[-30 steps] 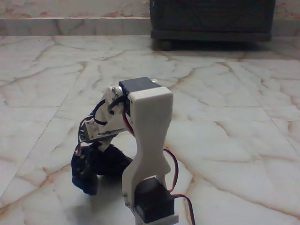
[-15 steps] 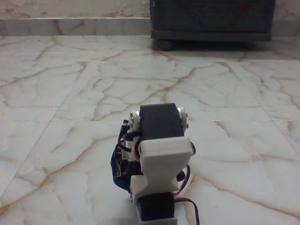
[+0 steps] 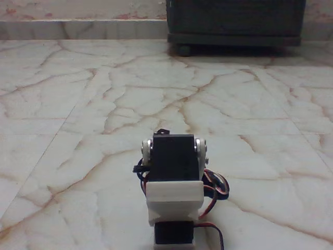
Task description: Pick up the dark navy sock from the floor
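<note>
In the fixed view the white and black arm (image 3: 174,187) is folded up over the floor (image 3: 78,104), and I see it from behind. A black servo block (image 3: 174,162) sits on top of a white bracket (image 3: 174,200), with red and black wires looping out on both sides. The dark navy sock is hidden behind the folded arm. The arm's body also covers everything in front of it at its far end. The floor is glossy cream marble with reddish-brown veins.
A dark cabinet (image 3: 234,21) on round feet stands at the back right. A low marble ledge (image 3: 78,27) runs along the far wall. Open floor lies to the left, right and beyond the arm.
The arm has swung from the left to the centre and folded up. The sock, seen held at the left one second ago and partly visible half a second ago, is now hidden.
</note>
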Controlling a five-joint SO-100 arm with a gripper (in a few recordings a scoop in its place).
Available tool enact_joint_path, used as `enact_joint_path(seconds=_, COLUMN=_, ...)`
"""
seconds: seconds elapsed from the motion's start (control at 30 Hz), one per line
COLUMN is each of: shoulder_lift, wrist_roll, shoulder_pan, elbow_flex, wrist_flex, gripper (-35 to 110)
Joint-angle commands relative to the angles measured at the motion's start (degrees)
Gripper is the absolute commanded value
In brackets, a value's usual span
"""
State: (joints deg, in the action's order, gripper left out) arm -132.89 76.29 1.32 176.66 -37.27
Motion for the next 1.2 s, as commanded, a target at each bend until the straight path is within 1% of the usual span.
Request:
enact_joint_path(seconds=0.0, shoulder_lift=-1.1, wrist_roll=1.0, shoulder_pan=-0.4, elbow_flex=-0.1, wrist_flex=-1.4, gripper=0)
enact_joint_path(seconds=0.1, shoulder_lift=-0.5, wrist_roll=5.4, shoulder_pan=-1.2, elbow_flex=-0.1, wrist_flex=-3.9, gripper=0)
enact_joint_path(seconds=0.23, shoulder_lift=-0.4, wrist_roll=14.1, shoulder_pan=-2.8, elbow_flex=-0.1, wrist_flex=-5.4, gripper=0)
enact_joint_path(seconds=0.33, shoulder_lift=-0.5, wrist_roll=17.2, shoulder_pan=-2.8, elbow_flex=-0.1, wrist_flex=-7.3, gripper=0)
enact_joint_path(seconds=0.47, shoulder_lift=-0.5, wrist_roll=20.7, shoulder_pan=-3.2, elbow_flex=-0.1, wrist_flex=-7.2, gripper=0)
enact_joint_path(seconds=0.93, shoulder_lift=-0.9, wrist_roll=22.1, shoulder_pan=-2.9, elbow_flex=-0.1, wrist_flex=-9.0, gripper=0)
enact_joint_path(seconds=1.17, shoulder_lift=-1.7, wrist_roll=22.5, shoulder_pan=-3.2, elbow_flex=-0.1, wrist_flex=-8.0, gripper=0)
